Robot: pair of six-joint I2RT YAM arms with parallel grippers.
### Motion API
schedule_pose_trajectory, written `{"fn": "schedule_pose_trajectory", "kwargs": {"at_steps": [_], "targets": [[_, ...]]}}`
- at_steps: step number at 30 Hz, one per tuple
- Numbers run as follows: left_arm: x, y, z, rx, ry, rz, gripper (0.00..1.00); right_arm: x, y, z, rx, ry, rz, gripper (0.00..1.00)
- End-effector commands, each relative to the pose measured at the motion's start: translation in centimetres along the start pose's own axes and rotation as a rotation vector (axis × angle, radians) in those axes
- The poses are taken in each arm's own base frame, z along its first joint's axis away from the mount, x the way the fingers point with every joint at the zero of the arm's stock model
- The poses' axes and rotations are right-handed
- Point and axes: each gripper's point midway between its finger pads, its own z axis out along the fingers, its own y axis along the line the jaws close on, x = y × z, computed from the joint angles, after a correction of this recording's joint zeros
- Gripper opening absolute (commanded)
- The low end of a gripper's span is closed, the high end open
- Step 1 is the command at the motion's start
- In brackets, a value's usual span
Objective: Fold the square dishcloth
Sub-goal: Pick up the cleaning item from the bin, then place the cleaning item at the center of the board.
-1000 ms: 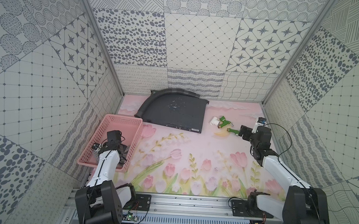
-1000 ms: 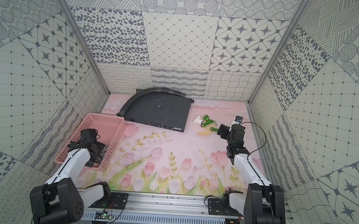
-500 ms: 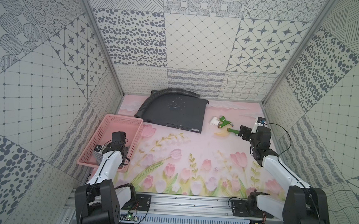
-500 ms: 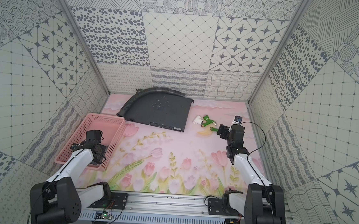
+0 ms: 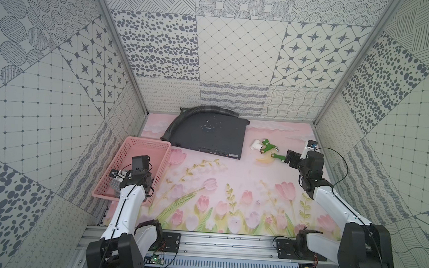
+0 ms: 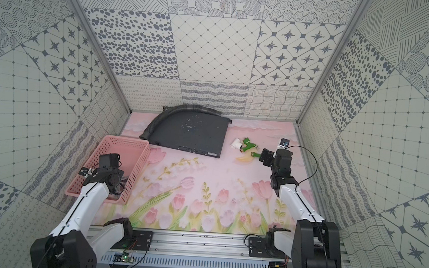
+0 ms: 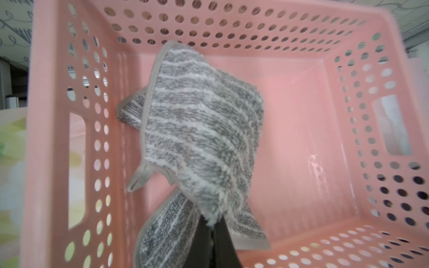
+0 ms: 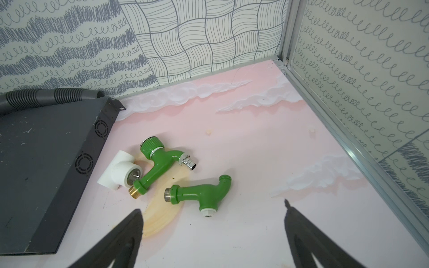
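**A:** What's the left gripper (image 7: 213, 228) doing?

**B:** Its jaws are pressed together on a fold of the square dishcloth (image 7: 197, 130). The cloth bunches up just ahead of them, inside the pink basket (image 7: 301, 32).

**A:** And the right gripper (image 8: 211, 205)?

**B:** It's spread wide, holding nothing. A green pipe fitting (image 8: 204, 192) lies just ahead of its fingertips. Past that is a green tap (image 8: 160, 162) beside a white elbow (image 8: 120, 171), then the dark metal box (image 8: 46, 162).

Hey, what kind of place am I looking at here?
Probably a robot test booth: patterned panel walls, a tulip-print mat as tabletop, two robot arms mounted on an aluminium rail.
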Motion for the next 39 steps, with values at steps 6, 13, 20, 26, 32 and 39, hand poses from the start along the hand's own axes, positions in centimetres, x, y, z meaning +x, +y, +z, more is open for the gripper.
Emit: {"fn": "schedule_pose_trajectory", "kwargs": {"at_steps": [6, 13, 20, 26, 32, 39], "targets": [[-4.1, -6.6, -7.1, 0.192, -0.098, 0.175, 0.0, -1.5, 0.7, -0.4, -0.028, -0.055, -0.001, 0.97], [-3.2, -15.6, -15.0, 0.461, -0.112, 0.372, 0.0, -1.6, 0.4, -0.4, -0.008, -0.055, -0.002, 0.97], [5.2, -23.5, -23.9, 0.768, -0.081, 0.661, 0.0, -1.5, -0.7, -0.2, 0.059, -0.044, 0.002, 0.97], [20.0, -26.8, -30.4, 1.022, 0.115, 0.896, 0.0, -1.3, -1.2, 0.2, 0.096, -0.021, 0.005, 0.97], [32.4, -25.2, -33.6, 1.151, 0.352, 1.026, 0.0, -1.7, -2.0, -0.5, 0.147, -0.01, 0.024, 0.97], [40.1, -21.1, -30.4, 1.147, 0.548, 1.058, 0.0, -0.9, -1.6, -2.4, 0.171, 0.068, 0.059, 0.97]]}}
